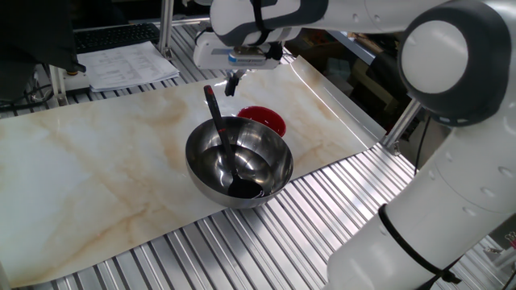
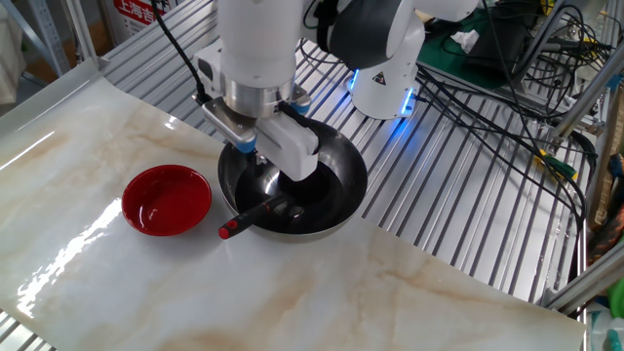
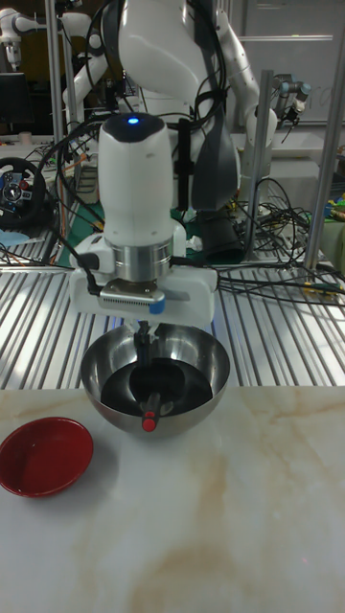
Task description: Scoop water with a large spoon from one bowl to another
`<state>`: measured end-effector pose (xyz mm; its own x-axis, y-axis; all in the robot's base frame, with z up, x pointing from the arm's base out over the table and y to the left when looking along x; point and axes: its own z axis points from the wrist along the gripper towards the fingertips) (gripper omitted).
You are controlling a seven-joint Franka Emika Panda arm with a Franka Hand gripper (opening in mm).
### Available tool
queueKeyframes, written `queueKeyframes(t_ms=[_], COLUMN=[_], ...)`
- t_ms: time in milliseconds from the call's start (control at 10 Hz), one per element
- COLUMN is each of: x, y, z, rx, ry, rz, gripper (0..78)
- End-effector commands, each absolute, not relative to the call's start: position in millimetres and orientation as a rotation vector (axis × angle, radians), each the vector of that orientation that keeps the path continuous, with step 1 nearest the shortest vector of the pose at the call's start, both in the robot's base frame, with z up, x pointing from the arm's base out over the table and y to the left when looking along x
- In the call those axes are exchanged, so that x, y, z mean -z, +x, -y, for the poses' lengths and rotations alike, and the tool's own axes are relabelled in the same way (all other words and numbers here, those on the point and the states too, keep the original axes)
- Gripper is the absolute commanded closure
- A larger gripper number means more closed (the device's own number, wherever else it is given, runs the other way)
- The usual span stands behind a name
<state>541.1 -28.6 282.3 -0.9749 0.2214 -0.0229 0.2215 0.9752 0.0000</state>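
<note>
There are two bowls on the marbled worktop (image 2: 409, 292): one large steel bowl (image 1: 270, 173) and one small red bowl (image 2: 166, 200) just beside it, not clearly touching. A single black ladle (image 1: 219, 133) leans in the steel bowl, its scoop down at the bottom and its red-tipped handle sticking out over the rim. The one gripper (image 1: 234, 80) hangs above the ladle handle's end, holding nothing, and its fingers are shut.

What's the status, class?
Gripper above the steel bowl, holding nothing. Ladle resting in bowl, handle on rim. Red bowl beside it. Nothing blocking.
</note>
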Motion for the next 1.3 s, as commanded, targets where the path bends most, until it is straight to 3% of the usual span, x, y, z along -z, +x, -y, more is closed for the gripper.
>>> queueKeyframes(t_ms=[100, 1300], x=[-267.6, -253.4], y=[554.2, 556.3], z=[29.9, 16.7], rx=[-0.008, -0.002], ry=[0.337, 0.358], rz=[-3.097, -3.107], gripper=[77.6, 77.6])
